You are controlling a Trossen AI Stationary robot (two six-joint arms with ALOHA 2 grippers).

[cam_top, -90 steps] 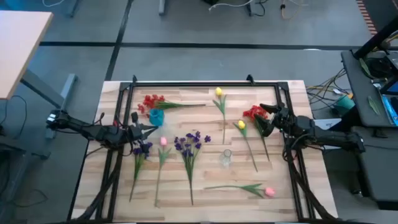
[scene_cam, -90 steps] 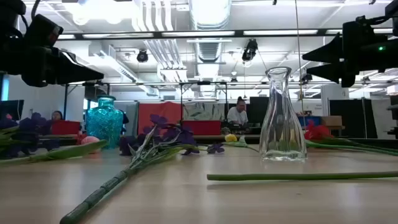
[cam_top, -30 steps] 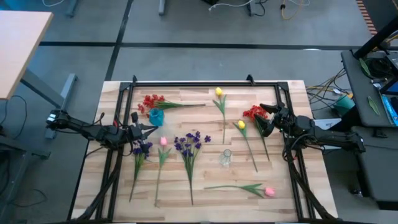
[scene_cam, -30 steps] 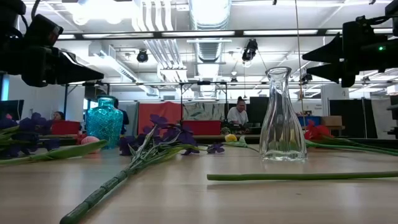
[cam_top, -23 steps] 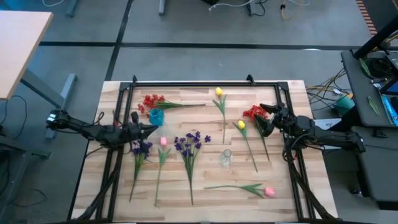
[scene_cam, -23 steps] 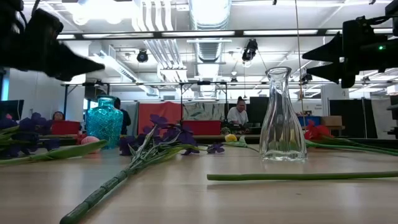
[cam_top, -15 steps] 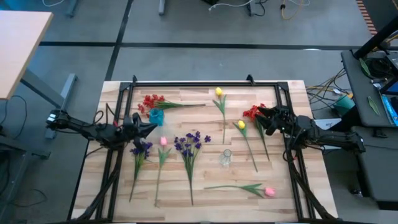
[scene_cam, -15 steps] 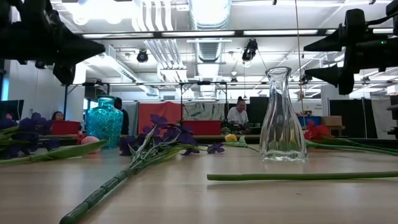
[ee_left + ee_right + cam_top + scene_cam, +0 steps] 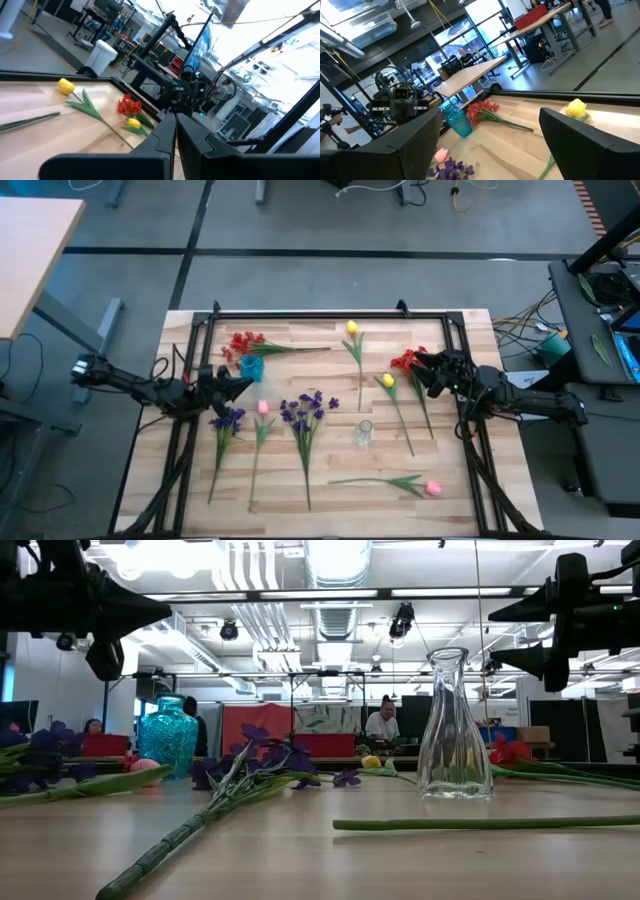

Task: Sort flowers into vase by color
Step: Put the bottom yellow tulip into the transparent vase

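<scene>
Since nothing is in either vase yet, the step in hand looks like the first pick, and the right gripper (image 9: 420, 370) is best placed for it: fingers spread wide, holding nothing, held level well above the table by the red cluster (image 9: 405, 361) at the right side of the table (image 9: 330, 510). Near to far from the table's front edge: pink bud (image 9: 433, 488) lying alone, then the clear vase (image 9: 363, 433) mid-table, purple cluster (image 9: 302, 410) and a small pink bud (image 9: 263, 407) left of it, a yellow bud (image 9: 388, 380) just beside the red cluster, then the teal vase (image 9: 251, 367) touching a second red bunch (image 9: 241, 342), with another yellow bud (image 9: 351, 328) farthest back. Suggest grabbing the red stem below the head, clear of the yellow bud's stem, which runs close alongside. Lift high before traversing; both vases look easy to tip. The left gripper (image 9: 240, 383) is clenched on nothing, raised beside the teal vase, so keep the 2 arms apart there. Black frame rail (image 9: 330, 315) bounds the back edge; the open room is front-centre.
</scene>
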